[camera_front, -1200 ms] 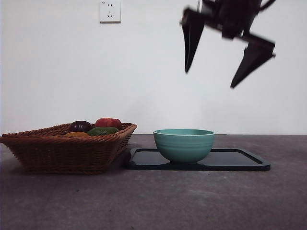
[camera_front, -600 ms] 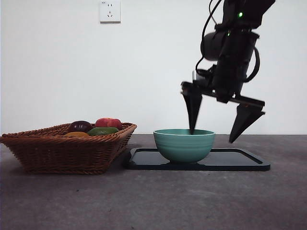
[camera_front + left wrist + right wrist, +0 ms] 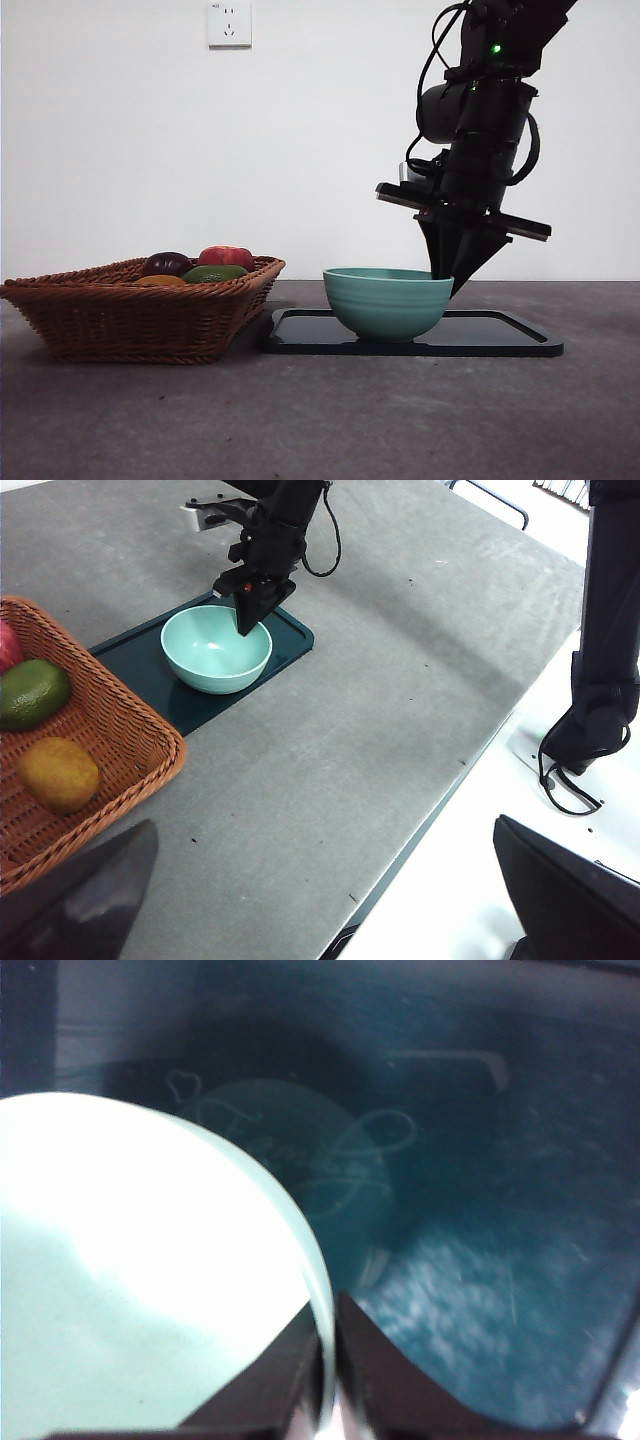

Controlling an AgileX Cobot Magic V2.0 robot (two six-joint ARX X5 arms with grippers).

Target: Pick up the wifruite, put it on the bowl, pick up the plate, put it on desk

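Note:
The orange-brown wifruite (image 3: 58, 773) lies in the wicker basket (image 3: 120, 320); only its top (image 3: 160, 281) shows in the front view. The mint-teal bowl (image 3: 387, 302) stands on the plate, a dark tray (image 3: 500, 335), on the grey desk (image 3: 320, 420). My right gripper (image 3: 447, 278) is shut on the bowl's right rim (image 3: 318, 1305), one jaw inside and one outside. The inside of the bowl (image 3: 215, 648) holds nothing. My left gripper (image 3: 320, 830) hangs open high above the desk's near side, far from the bowl.
A dark purple fruit (image 3: 166, 264), a red one (image 3: 226, 256) and a green one (image 3: 214, 273) share the basket, which sits close to the tray's left end. A wall socket (image 3: 229, 22) is behind. The desk's edge (image 3: 450, 790) runs near the left gripper.
The right gripper came down from high above with its jaws spread and has shut them on the bowl's right rim. The bowl has shifted slightly to the right.

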